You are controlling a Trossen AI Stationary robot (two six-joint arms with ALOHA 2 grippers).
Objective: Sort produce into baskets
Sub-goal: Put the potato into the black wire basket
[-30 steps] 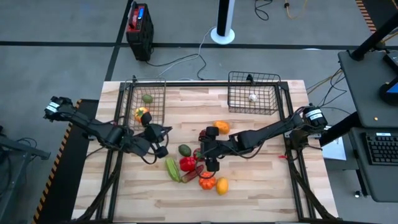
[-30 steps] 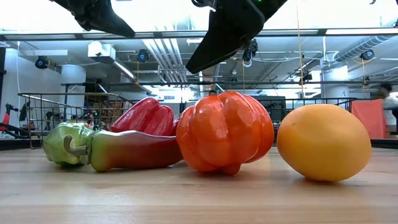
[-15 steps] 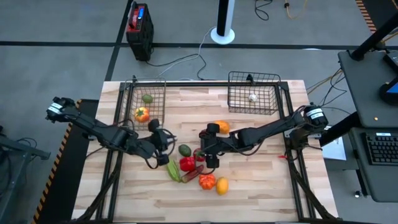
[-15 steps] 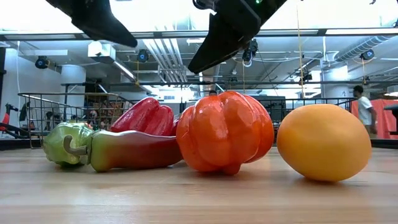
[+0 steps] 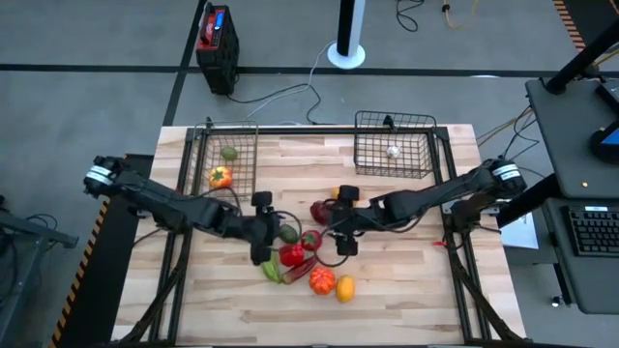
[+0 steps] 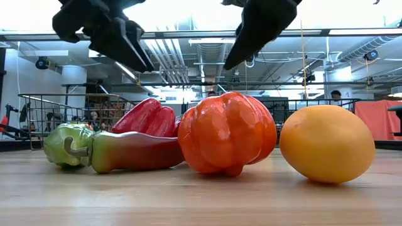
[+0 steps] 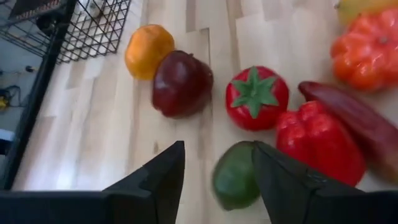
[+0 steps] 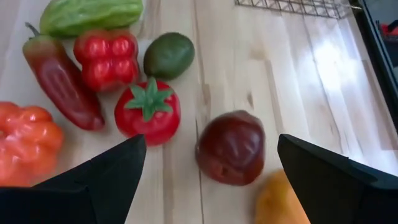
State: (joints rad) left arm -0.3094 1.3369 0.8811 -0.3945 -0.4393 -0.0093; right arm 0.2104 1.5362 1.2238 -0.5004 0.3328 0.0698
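Left pincer point(image 5: 261, 232): over the middle of the tabletop point(image 5: 406, 280), fingers point(image 7: 155, 180) parted and holding nothing; the gap between them frames bare wood beside the green avocado.
Green avocado point(image 7: 235, 180): lying on the wood just ahead of the left pincer, close to one fingertip, not gripped.
Right pincer point(image 5: 344, 218): over the tabletop centre, just across the produce cluster from the left pincer; fingers point(image 8: 106, 174) spread very wide, empty.
Dark maroon fruit point(image 8: 233, 147): on the wood between the right pincer's spread fingers, touching neither as far as I can see.
Orange fruit point(image 7: 148, 50): touching the maroon fruit, on its side away from the left pincer.
Tomato point(image 7: 256, 98): red with a green star top, ahead of both pincers, beside the maroon fruit.
Red bell pepper point(image 7: 318, 144): just beyond the avocado from the left pincer, touching the long dark-red chilli point(image 7: 348, 118).
Orange pumpkin point(image 6: 226, 133): past the chilli, at the near side of the cluster; the yellow-orange lemon point(image 6: 326, 143) sits just beside it.
Green ridged gourd point(image 8: 92, 15): at the far edge of the cluster from the right pincer, by the chilli's stem.
Left basket point(image 5: 205, 155): well behind the left pincer at the tabletop's back; holds an orange-and-yellow piece point(image 5: 221, 177) and a small green one point(image 5: 229, 153).
Right basket point(image 5: 372, 155): well behind the right pincer; holds one small white piece point(image 5: 393, 151).
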